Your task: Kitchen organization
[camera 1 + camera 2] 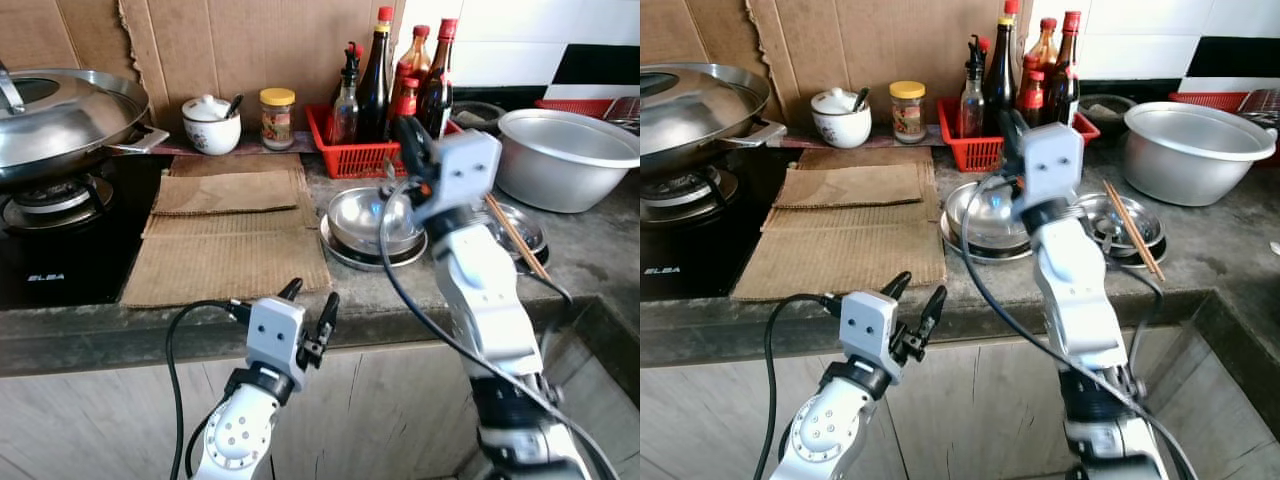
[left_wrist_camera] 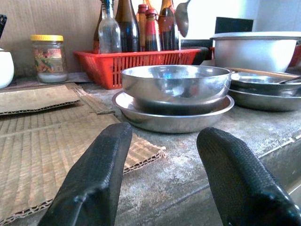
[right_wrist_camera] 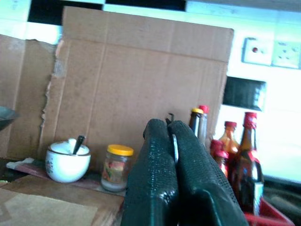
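Right hand [image 3: 171, 141], centre frame: fingers pinching one spoon [image 2: 182, 18]. Left hand [image 1: 310, 305], lower centre: fingers spread. Several steel bowls [image 1: 375, 218] on worktop [image 1: 590, 255].

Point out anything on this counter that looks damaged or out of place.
The cardboard propped against the wall has a ragged, torn left edge. A pair of chopsticks lies loose across a metal dish, one end hanging past the rim.

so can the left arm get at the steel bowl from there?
Probably yes. The left tool is open at the counter edge, and the steel bowl sits on its plate with bare counter between.
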